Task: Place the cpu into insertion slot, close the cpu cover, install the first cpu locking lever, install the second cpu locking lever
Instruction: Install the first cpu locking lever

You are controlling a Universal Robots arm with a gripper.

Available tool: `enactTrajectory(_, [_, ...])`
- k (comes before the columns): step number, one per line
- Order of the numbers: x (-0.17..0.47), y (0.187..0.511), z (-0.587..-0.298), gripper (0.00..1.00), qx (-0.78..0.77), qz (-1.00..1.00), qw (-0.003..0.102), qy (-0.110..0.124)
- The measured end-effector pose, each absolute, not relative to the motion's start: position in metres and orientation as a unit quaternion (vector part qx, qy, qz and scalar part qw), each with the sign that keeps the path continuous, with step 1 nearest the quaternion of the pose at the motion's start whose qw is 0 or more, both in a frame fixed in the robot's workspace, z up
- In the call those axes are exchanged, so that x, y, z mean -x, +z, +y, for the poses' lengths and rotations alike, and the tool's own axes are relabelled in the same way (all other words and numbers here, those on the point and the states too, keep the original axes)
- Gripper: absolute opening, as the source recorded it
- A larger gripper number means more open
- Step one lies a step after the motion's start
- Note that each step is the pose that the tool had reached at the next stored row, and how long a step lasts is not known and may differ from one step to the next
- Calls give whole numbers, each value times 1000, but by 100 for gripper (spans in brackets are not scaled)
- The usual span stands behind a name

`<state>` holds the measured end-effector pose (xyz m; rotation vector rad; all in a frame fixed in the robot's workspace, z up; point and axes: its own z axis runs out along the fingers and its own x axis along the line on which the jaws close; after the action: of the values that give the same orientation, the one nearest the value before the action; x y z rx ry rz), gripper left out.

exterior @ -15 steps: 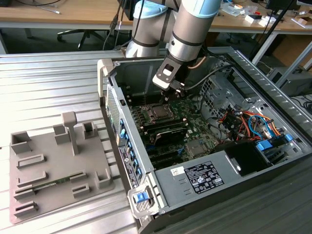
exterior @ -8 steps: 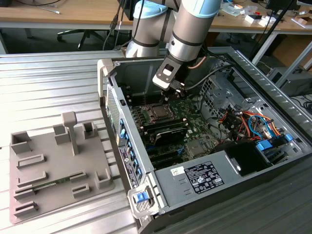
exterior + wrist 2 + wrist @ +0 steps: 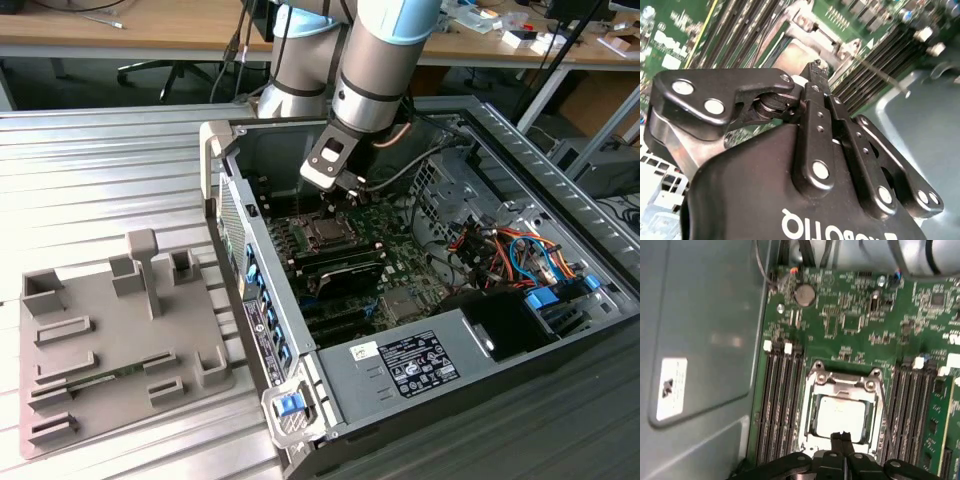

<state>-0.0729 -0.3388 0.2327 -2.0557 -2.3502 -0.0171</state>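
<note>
First wrist view: one cpu (image 3: 840, 415) seated flat in the motherboard (image 3: 850, 325) socket, grey metal top showing through the open middle of one cpu cover (image 3: 842, 389), which lies flat around it. Pincer (image 3: 842, 436) narrow, fingertips pressed together with nothing seen between them, tips over one edge of the cpu. On either side of the socket, two banks of memory slots (image 3: 782, 400), four slots per bank. One coin cell (image 3: 805, 294) farther up the board. One thin locking lever (image 3: 884, 410) running along the socket's side. Second wrist view: pincer (image 3: 816, 70) seen from behind its linkage, fingers closed tip to tip just above the socket; another lever (image 3: 885, 76) as a slanted rod over the slots. Exterior view: one robot arm (image 3: 380, 60) reaching down into one open computer case (image 3: 240, 230), pincer (image 3: 338, 195) just above the socket. Case on a ribbed metal desk (image 3: 100, 170); one grey fixture tray (image 3: 100, 330) beside it, at the exterior view's left.
</note>
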Motion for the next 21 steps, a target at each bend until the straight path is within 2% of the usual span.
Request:
enactTrajectory(11, [76,202,-339,11,658,-753,9,-4])
enactTrajectory(14, [76,203,-339,11,658,-753,9,-5])
enactTrajectory(16, [75,218,-339,11,658,-753,9,-6])
enactTrajectory(21, [58,227,-339,11,658,-753,10,-5])
